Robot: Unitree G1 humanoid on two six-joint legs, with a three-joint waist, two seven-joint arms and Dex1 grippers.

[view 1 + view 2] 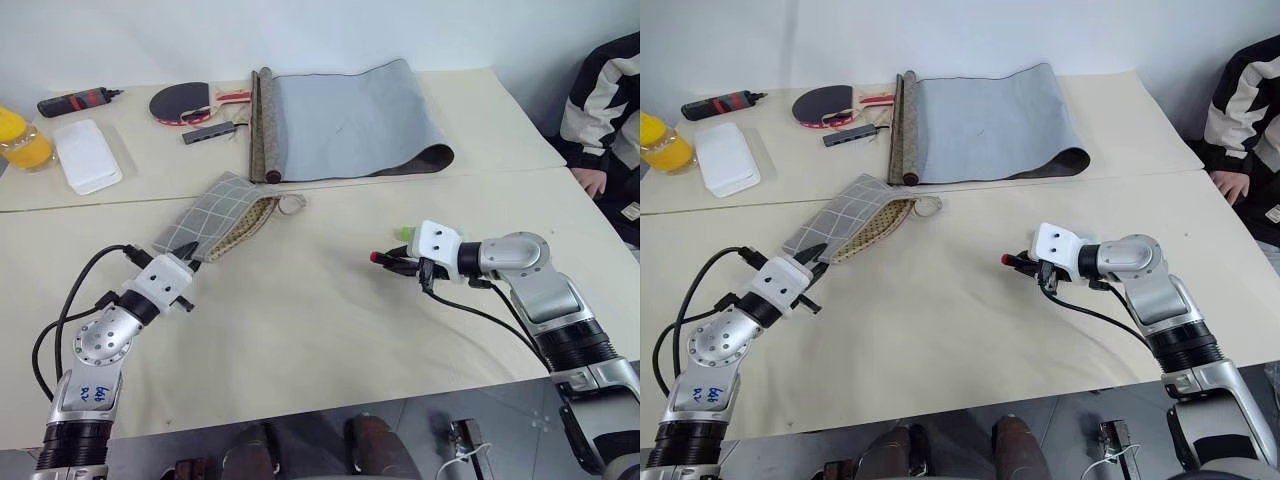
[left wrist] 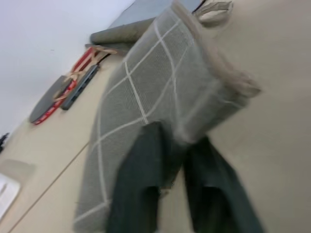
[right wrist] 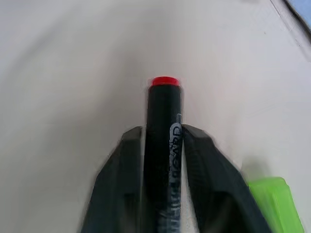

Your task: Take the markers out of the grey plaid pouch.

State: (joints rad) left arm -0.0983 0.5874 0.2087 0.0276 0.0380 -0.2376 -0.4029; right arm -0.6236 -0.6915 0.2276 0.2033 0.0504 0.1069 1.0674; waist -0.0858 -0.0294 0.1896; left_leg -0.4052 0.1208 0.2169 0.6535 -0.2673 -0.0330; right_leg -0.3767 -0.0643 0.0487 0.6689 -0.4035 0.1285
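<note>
The grey plaid pouch point(image 1: 222, 215) is held tilted over the beige table, with its brownish open mouth and ring pull point(image 1: 291, 204) pointing toward the far right. My left gripper point(image 1: 190, 262) is at the pouch's near corner. In the left wrist view its fingers point(image 2: 141, 184) are closed on the pouch's edge point(image 2: 146, 87). My right gripper point(image 1: 393, 263) hangs low over the table at centre right, shut on a black marker with a red tip point(image 3: 164, 111). A light green marker point(image 1: 404, 233) lies on the table just behind that gripper.
A large grey rolled mat point(image 1: 350, 120) lies at the back. Left of it are a table tennis paddle point(image 1: 182, 102), a black-and-red tool point(image 1: 75, 102), a white box point(image 1: 87, 155) and an orange bottle point(image 1: 22, 140). A person's striped sleeve point(image 1: 605, 100) is at the right edge.
</note>
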